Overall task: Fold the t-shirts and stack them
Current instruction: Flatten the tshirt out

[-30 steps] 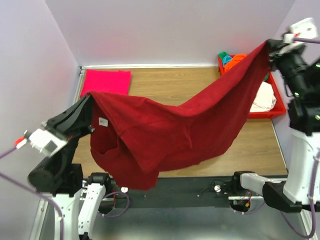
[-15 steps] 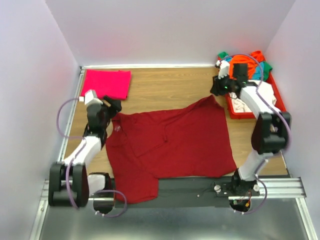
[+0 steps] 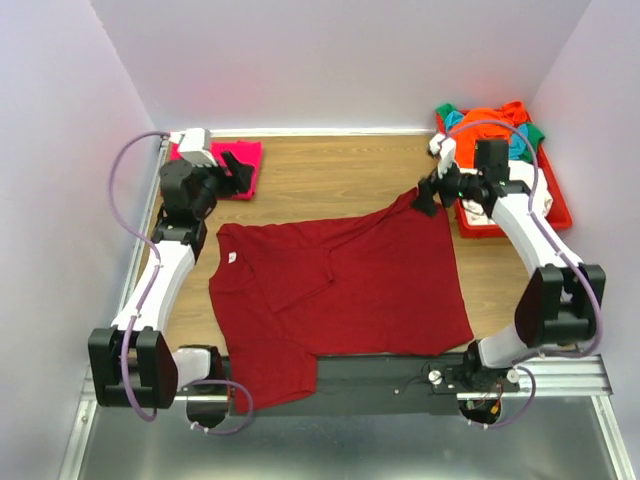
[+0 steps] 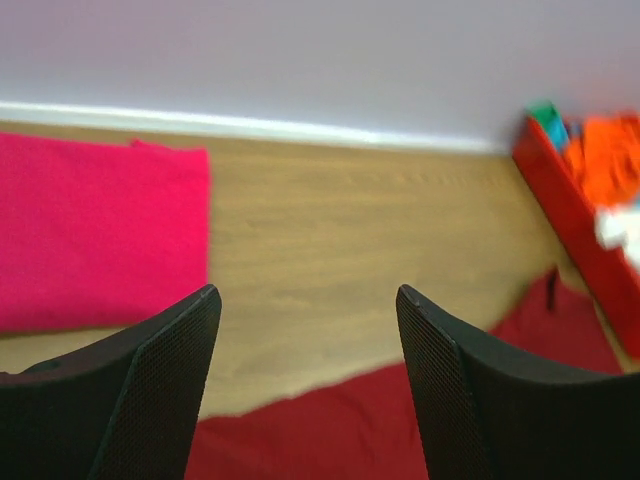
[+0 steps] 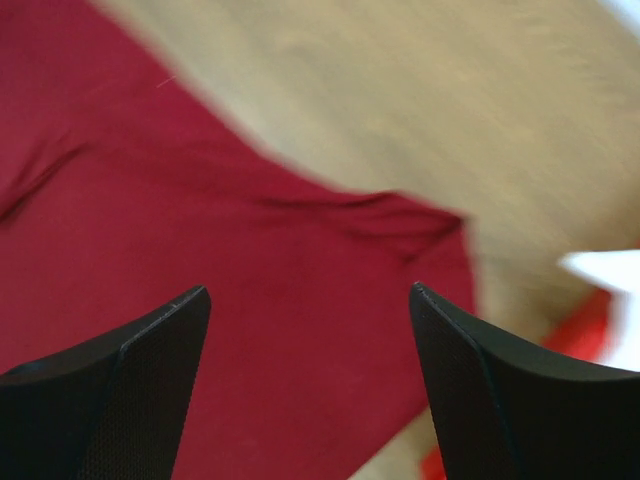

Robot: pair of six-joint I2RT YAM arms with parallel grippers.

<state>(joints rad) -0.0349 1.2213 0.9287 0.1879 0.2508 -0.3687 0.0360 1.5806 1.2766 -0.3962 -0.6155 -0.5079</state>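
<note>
The dark red t-shirt (image 3: 340, 290) lies spread on the wooden table, its near edge hanging over the front rail. My left gripper (image 3: 240, 170) hovers open beyond the shirt's far left corner, by a folded magenta-pink t-shirt (image 3: 245, 153). The left wrist view shows that pink t-shirt (image 4: 100, 230) on the left, the dark red t-shirt (image 4: 330, 430) below, and nothing in the open left gripper (image 4: 305, 292). My right gripper (image 3: 427, 197) hangs open over the shirt's far right corner. In its wrist view the right gripper (image 5: 305, 290) is empty above the dark red t-shirt (image 5: 200, 200).
A red tray (image 3: 556, 208) stands at the back right with orange (image 3: 495, 120), teal, green and cream shirts heaped in it. The tray (image 4: 560, 210) also shows in the left wrist view. Lilac walls close the table at the back and both sides.
Both grippers held the dark red t-shirt stretched in the air, then laid it on the table and let go. Both now stand open, the left drawn back toward the pink t-shirt.
</note>
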